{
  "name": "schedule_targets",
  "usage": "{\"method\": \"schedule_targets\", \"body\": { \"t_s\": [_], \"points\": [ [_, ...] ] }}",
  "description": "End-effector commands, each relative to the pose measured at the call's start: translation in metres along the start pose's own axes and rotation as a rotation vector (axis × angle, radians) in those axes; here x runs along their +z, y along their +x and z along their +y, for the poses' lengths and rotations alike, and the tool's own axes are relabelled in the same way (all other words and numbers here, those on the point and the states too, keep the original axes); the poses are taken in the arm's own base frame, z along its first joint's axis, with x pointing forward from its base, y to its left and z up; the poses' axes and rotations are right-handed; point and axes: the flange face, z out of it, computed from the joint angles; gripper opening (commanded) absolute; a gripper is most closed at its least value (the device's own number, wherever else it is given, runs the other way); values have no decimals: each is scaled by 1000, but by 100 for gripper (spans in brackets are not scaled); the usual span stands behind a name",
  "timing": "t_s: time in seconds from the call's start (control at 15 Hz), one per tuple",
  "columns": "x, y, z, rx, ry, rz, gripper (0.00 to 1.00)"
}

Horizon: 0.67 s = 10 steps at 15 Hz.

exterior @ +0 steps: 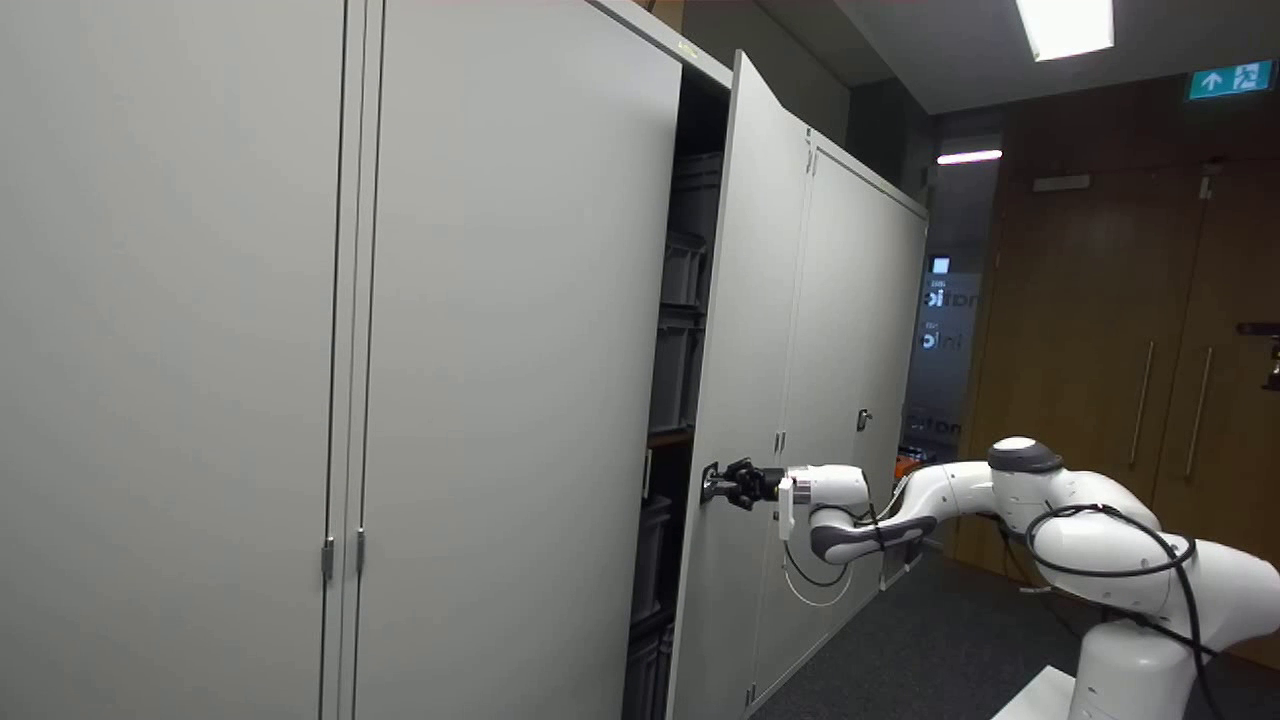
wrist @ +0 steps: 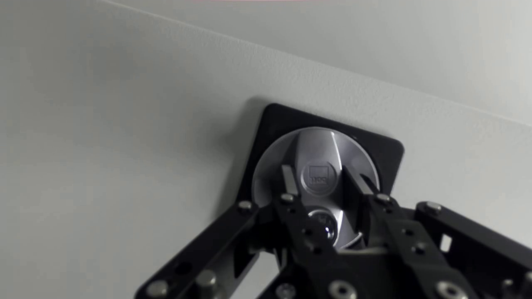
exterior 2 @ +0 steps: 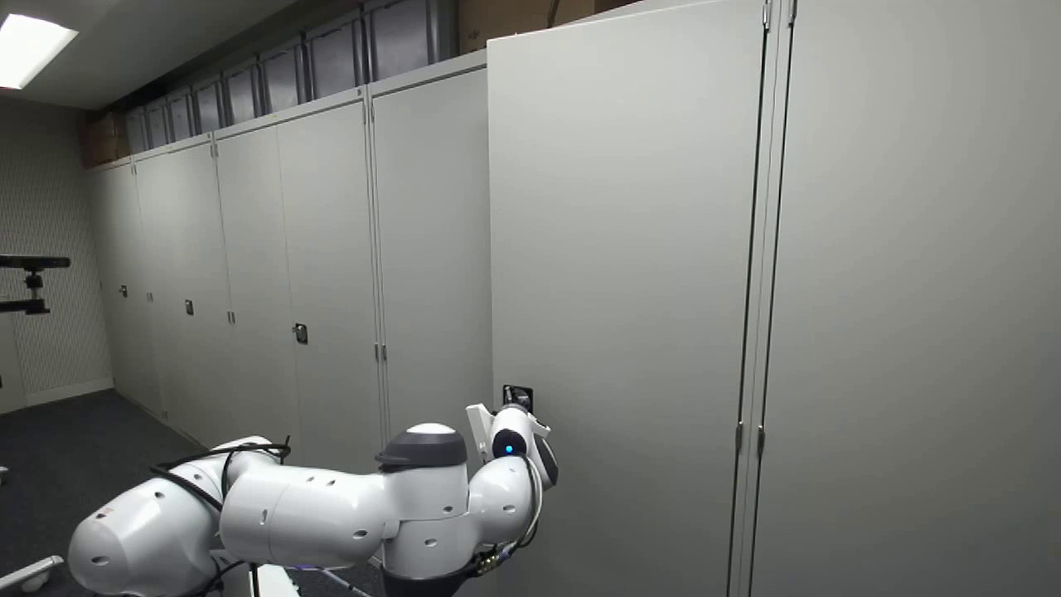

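Fair bit of the turn handle (wrist: 316,145) is blocked in the wrist view: black linkages of the hand (wrist: 320,179) cover one end of it, plus part of a dark glossy round inset, and I can't make out what that inset is. In an exterior view the arm's wrist (exterior 2: 510,452) sits right in front and hides nearly all of the fingers. The arm's base (exterior: 1135,670) runs off the bottom of the frame. It's dark behind the cabinet door (exterior: 745,330), so you only get slices of the ridged grey bins (exterior: 675,375) inside, cut off by the door's edge.

Door is flat pale grey, looks like painted metal, and close up there's a fine pebbly texture near its edge. More grey bins (exterior 2: 336,65) line the cabinet top, with a cardboard box (exterior 2: 522,21) cropped at the frame edge. Wooden double doors (exterior: 1090,330) with long bar pulls at the back, dark carpet (exterior: 900,650) underneath.

The handle itself is a silvery satin disc with a raised bar across it, set in a black squarish plate (wrist: 276,118) with rounded corners. There's a little square logo on the bar, letters look like "bott" turned around. It's mounted near the free edge of the door, which stands ajar, and the hand is clamped on that bar, one finger on each flank.
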Motion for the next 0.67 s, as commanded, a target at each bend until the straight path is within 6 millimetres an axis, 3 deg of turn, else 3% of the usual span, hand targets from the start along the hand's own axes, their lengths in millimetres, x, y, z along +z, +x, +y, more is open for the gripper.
{"method": "schedule_targets", "body": {
  "t_s": [0.0, 0.6],
  "points": [
    [-6, -21, -35, 59, 88, -50, 8],
    [-23, -20, -39, 104, 107, -46, 8]
  ]
}}
